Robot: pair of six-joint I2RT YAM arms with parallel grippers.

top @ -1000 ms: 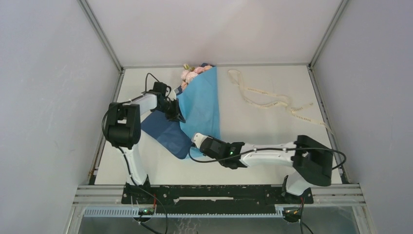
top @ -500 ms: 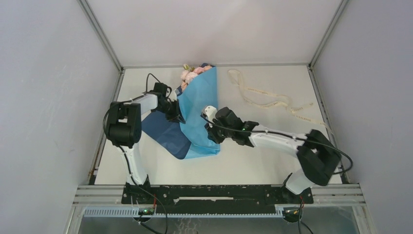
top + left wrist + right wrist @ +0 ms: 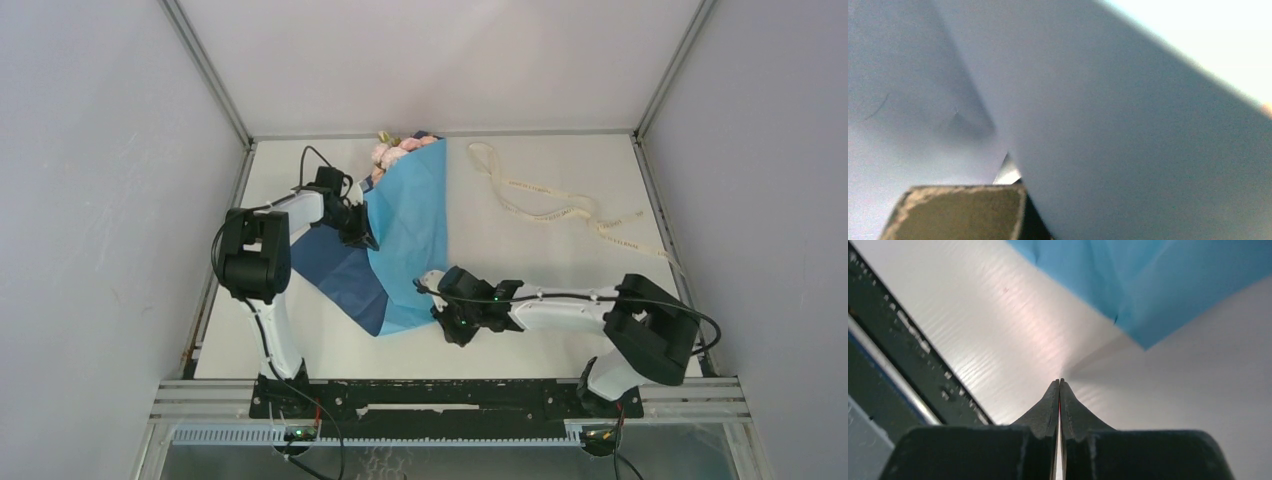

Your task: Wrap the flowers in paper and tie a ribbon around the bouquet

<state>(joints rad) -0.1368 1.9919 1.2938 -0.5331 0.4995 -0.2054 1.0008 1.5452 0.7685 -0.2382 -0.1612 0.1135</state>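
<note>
1. Your right gripper has its fingers pressed together with nothing between them. The tips hang low over the table, just short of the paper's near corner and close to the table's near edge.
2. Your left gripper is closed too, at the left edge of the folded light-blue flap, toward the table's left side. Its own camera shows only blurred blue sheet, so you cannot tell whether a layer is really pinched.
3. The paper runs from the far edge, left of centre, down toward the near edge. One light-blue flap is folded over, and the darker face is spread out to its left.
4. The flowers stick out at the far end, with the blooms beside the table's far edge. Their stems are hidden under the flap.
5. The ribbon lies loose over the far right part of the table, well apart from both arms and not yet tied.
6. With the right claw empty, probably only the left gripper keeps the flap down. The thin sheet may spring open if the left arm shifts.
7. Closed tips pushed into the near corner would likely shove and crumple the sheet rather than catch it, so part the fingers before closing in.
8. A hard pull on the left side could tear the sheet or roll the stems out.
</note>
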